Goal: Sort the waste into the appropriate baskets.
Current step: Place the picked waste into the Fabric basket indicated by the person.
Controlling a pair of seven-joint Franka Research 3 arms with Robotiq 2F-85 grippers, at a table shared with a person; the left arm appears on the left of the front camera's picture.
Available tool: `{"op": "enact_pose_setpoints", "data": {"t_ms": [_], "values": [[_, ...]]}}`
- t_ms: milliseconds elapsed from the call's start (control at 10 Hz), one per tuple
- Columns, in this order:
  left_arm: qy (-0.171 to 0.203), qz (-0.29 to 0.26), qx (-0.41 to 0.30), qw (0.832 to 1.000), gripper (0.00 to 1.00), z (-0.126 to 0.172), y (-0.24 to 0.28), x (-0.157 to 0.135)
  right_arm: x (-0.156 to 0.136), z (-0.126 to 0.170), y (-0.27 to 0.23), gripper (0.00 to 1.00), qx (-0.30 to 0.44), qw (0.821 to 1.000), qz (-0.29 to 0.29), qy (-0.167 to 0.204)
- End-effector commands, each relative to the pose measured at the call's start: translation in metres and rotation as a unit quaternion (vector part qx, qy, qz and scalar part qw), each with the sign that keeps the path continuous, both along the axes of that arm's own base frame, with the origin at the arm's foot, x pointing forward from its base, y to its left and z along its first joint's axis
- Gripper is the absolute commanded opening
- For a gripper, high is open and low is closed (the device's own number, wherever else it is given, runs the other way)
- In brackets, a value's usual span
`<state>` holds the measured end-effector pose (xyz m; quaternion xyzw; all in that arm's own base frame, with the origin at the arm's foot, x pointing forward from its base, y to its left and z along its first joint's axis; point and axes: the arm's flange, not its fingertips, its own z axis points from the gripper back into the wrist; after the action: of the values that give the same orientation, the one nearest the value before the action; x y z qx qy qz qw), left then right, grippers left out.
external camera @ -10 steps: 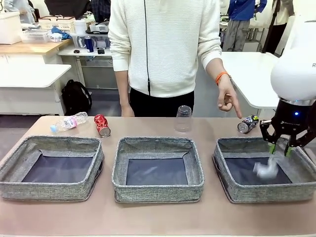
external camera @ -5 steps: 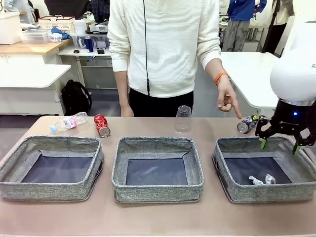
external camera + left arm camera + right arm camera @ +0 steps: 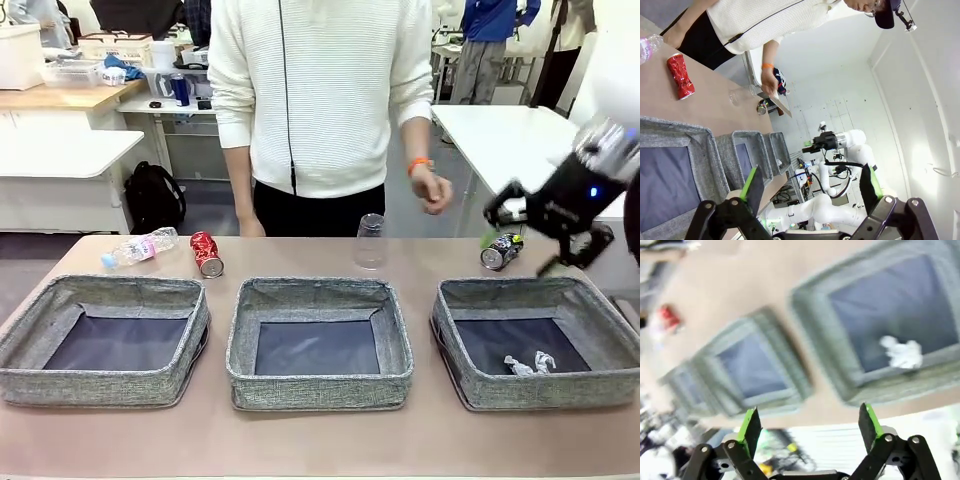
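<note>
Hovering by the right basket [image 3: 510,290], at its far rim, right gripper [image 3: 517,253] gapes empty; left gripper [image 3: 810,180] likewise.

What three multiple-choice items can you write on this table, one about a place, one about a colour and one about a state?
1. Where do the white scraps lie?
A. in the left basket
B. in the middle basket
C. in the right basket

2. What colour is the crushed can behind the baskets?
A. red
B. green
C. yellow

3. How is the right tool?
A. open and empty
B. shut on a scrap
C. shut on a can

Key:
1 C: the front view shows the scraps on that basket's dark floor, near its front wall.
2 A: the can's dented body is bright red in the front view.
3 A: the right wrist view shows its fingers wide apart with nothing between them.
</note>
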<state>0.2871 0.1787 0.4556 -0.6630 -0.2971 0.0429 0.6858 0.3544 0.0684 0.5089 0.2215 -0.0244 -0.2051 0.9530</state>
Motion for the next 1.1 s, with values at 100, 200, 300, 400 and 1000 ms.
{"op": "enact_pose_setpoints", "data": {"t_ms": [100,200,300,400,1000], "values": [[-0.014,0.002,-0.005,1.000,1.00,0.002,-0.002,0.000,-0.008,0.020,-0.024,1.00,0.368,0.923,0.090,-0.073],[-0.014,0.002,-0.005,1.000,1.00,0.002,-0.002,0.000,-0.012,0.020,-0.036,1.00,0.454,0.880,0.105,-0.091],[-0.014,0.002,-0.005,1.000,1.00,0.002,-0.002,0.000,-0.016,0.016,-0.050,1.00,0.526,0.833,0.125,-0.116],[-0.014,0.002,-0.005,1.000,1.00,0.002,-0.002,0.000,-0.020,0.010,-0.063,1.00,0.567,0.805,0.131,-0.119],[-0.014,0.002,-0.005,1.000,1.00,0.002,-0.002,0.000,-0.083,-0.088,-0.130,1.00,0.516,0.834,0.092,-0.171]]}}
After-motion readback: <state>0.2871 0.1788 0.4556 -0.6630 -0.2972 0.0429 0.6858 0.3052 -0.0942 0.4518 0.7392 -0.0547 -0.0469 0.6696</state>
